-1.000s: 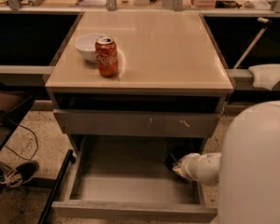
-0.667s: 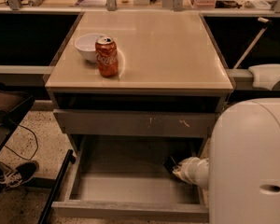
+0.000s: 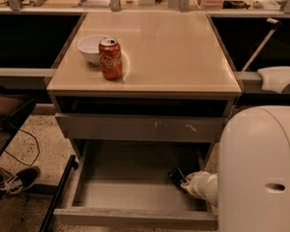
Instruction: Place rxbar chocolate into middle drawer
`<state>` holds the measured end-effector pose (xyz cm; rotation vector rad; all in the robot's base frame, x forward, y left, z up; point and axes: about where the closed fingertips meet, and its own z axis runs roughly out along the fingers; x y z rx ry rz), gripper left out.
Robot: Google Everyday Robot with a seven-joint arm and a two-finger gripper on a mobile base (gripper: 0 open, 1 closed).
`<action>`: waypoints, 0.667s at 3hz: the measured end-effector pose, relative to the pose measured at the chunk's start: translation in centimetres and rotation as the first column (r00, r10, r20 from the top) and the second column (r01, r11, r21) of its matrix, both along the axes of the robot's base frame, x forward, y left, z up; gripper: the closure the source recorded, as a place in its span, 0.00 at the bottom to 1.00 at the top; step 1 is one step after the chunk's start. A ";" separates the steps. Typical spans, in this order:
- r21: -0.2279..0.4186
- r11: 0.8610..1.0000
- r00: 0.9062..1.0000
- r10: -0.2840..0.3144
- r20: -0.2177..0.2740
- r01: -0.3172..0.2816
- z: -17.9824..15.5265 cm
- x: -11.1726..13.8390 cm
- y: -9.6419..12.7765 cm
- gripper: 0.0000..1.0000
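Cabinet with the lower drawer pulled out, read from left to right. A shoe (image 3: 17, 180) rests on the speckled floor, well clear of the cabinet's left side. On the tabletop (image 3: 183, 52), a white bowl (image 3: 89, 47) and a red soda can (image 3: 110, 58) stand touching or nearly so in the left half, the can nearer the front edge. The rest of the surface runs bare to its right edge. Below it is a closed drawer front with pale scratch marks (image 3: 135, 128). Beneath that, the middle drawer (image 3: 125, 192) stands open, with a broad stretch of smooth grey floor free from its left wall across the centre. The rxbar chocolate (image 3: 175, 174) — a small dark slab, tilted — sits over the drawer's right rear part, near the right wall. The hand (image 3: 181, 179) reaches in from the right and is pinched on the bar's near end. The robot's white body (image 3: 261, 168) fills the lower right — close beside the drawer's right front corner.
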<state>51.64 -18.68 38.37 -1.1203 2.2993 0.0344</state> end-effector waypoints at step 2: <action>0.000 1.000 1.000 0.000 0.000 0.000 0.0 0.0 0.0 0.58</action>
